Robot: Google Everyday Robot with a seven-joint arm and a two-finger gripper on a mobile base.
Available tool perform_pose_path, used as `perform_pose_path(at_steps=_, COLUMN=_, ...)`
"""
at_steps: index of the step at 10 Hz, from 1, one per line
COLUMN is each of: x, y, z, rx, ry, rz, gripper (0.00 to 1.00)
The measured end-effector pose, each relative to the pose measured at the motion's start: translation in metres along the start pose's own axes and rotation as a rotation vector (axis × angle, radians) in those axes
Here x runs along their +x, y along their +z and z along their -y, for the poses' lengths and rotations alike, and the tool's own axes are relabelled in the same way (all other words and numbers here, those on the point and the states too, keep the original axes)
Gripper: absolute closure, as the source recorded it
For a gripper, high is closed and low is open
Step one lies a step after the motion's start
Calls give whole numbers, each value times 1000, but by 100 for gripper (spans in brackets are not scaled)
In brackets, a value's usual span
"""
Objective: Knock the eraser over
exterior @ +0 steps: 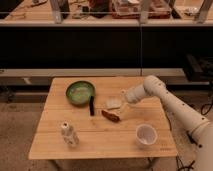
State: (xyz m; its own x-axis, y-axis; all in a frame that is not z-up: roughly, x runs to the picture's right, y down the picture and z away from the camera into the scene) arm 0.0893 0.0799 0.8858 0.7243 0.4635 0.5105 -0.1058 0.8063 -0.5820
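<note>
The eraser (92, 105) is a slim dark block on the wooden table (100, 140), at the front right rim of the green bowl (79, 93). My gripper (122, 99) is at the end of the white arm (165, 97), which reaches in from the right. It hovers over the right edge of the pale flat square slab (113, 103), about a bowl's width right of the eraser and apart from it.
A reddish-brown sausage-shaped piece (111, 116) lies in front of the slab. A white cup (146, 135) stands at the front right. A small pale bottle (68, 134) stands at the front left. A dark shelf unit runs behind the table.
</note>
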Motion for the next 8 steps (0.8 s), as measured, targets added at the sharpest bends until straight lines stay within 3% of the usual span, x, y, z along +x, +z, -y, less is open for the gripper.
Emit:
perform_pose_path(at_steps=7, x=0, y=0, z=0, rx=0, ry=0, rz=0, gripper=21)
perform_pose_path(at_steps=8, x=0, y=0, z=0, rx=0, ry=0, rz=0, gripper=25)
